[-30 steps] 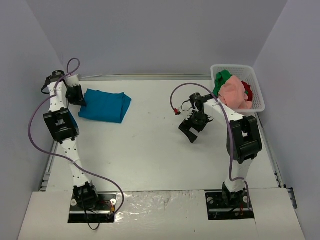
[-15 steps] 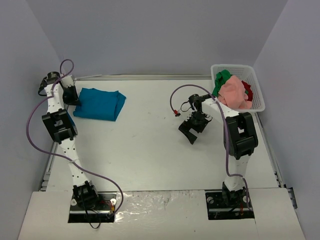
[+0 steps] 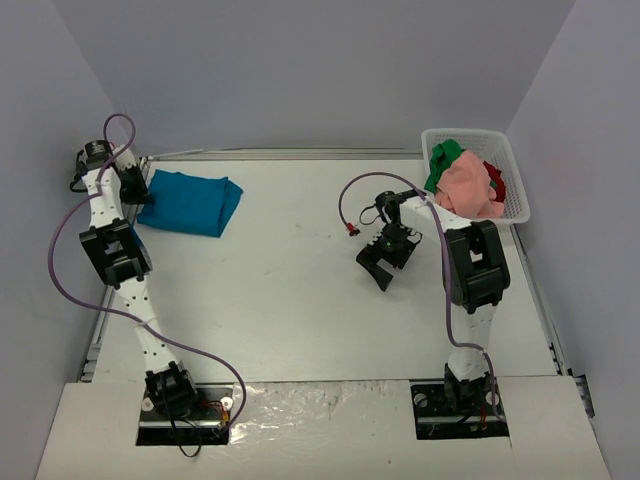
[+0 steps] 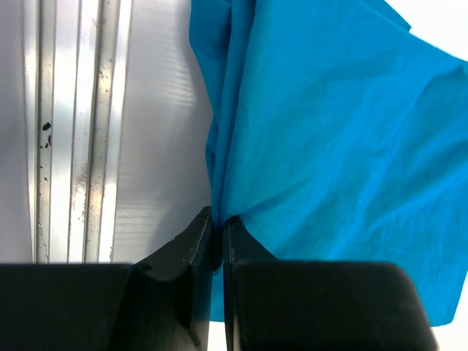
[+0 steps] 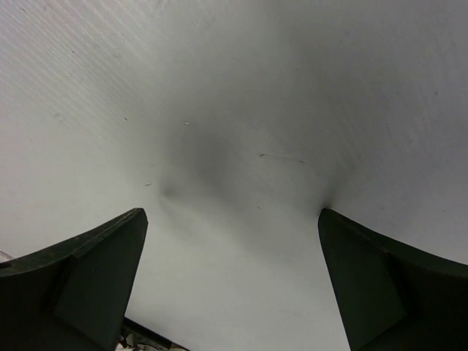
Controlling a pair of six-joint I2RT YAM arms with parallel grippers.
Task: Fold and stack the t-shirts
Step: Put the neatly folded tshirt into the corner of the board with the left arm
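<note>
The teal-blue t-shirt lies folded on the table at the far left; it fills the left wrist view. My left gripper is shut on its left edge, jaws pinching the cloth. My right gripper is open and empty above bare table at centre right, its fingers spread wide. The pink t-shirt, the green t-shirt and the red t-shirt sit bunched in the white mesh basket at the far right.
A metal rail runs along the table's left edge, right beside my left gripper. Grey walls enclose the table on three sides. The white table top lies between the arms.
My left gripper has pulled the teal-blue shirt leftward and slightly back toward the table's left edge. My right gripper has barely moved.
</note>
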